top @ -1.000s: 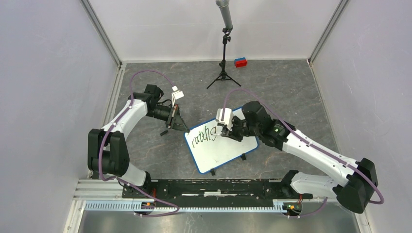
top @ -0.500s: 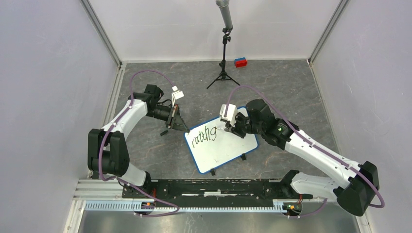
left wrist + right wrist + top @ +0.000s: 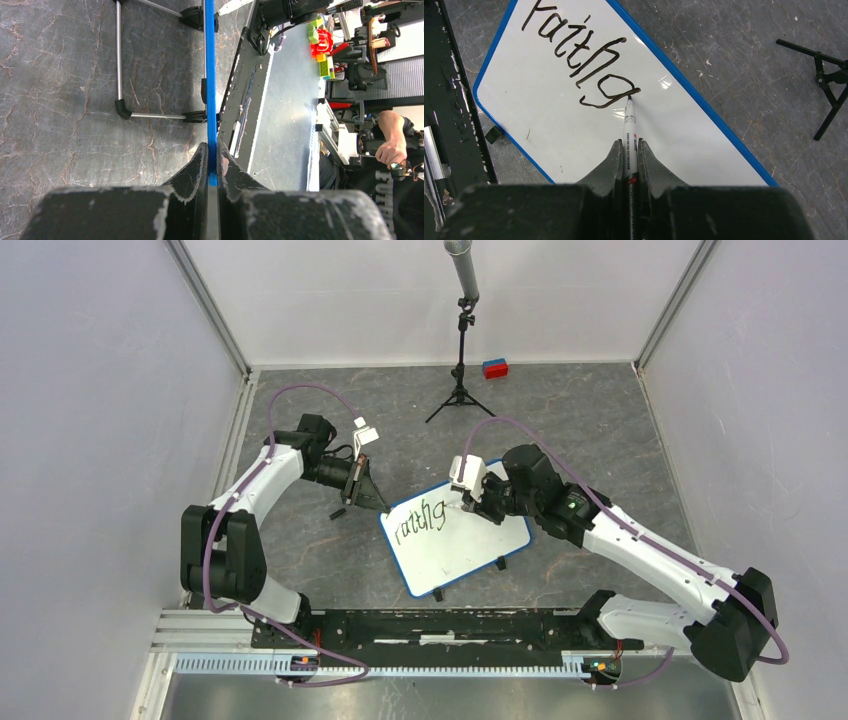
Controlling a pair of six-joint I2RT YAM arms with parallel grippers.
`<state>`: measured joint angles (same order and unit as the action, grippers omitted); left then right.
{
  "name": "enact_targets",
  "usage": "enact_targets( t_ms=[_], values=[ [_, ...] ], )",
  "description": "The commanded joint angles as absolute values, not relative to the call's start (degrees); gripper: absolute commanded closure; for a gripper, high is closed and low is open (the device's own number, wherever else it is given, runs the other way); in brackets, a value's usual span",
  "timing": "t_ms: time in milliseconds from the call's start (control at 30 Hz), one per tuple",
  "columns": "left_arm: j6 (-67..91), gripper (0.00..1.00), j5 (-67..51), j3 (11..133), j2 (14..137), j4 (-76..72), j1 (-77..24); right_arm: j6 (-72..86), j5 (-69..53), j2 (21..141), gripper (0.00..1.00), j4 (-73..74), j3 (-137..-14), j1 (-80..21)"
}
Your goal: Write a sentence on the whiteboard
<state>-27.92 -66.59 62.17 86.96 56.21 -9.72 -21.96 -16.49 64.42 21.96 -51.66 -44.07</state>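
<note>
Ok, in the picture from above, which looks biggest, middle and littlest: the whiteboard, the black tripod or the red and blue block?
1. The whiteboard, biggest by far.
2. The black tripod; its pole rises toward the camera, so it may look oversized.
3. The red and blue block, smallest.

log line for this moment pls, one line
left claw: shut on whiteboard rim | right claw: shut on marker | tip: at last stroke of sentence | sentence: unfinished

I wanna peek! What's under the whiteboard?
Thin metal legs with black feet hold it off the grey table. From above, the board hides the rest.
</note>
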Motion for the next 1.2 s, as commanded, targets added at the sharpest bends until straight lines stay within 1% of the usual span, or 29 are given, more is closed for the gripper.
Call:
enact_targets(
  t_ms=[0, 500, 1167],
  values=[
    [-30.9, 0.98, -65.9, 60.9, 87.0, 57.0, -10.5, -22.9, -14.0, 63.1, 1.00, 21.7, -51.9, -43.2],
    [-30.9, 0.98, -66.0, 60.9, 86.8, 57.0, -10.5, -22.1, -18.2, 62.7, 1.00, 22.1, -47.4, -43.2],
    [-31.0, 0.97, -65.9, 60.8, 86.6, 57.0, -10.5, -26.3, -13.5, 62.5, 1.00, 25.9, -51.5, -41.1]
  ],
)
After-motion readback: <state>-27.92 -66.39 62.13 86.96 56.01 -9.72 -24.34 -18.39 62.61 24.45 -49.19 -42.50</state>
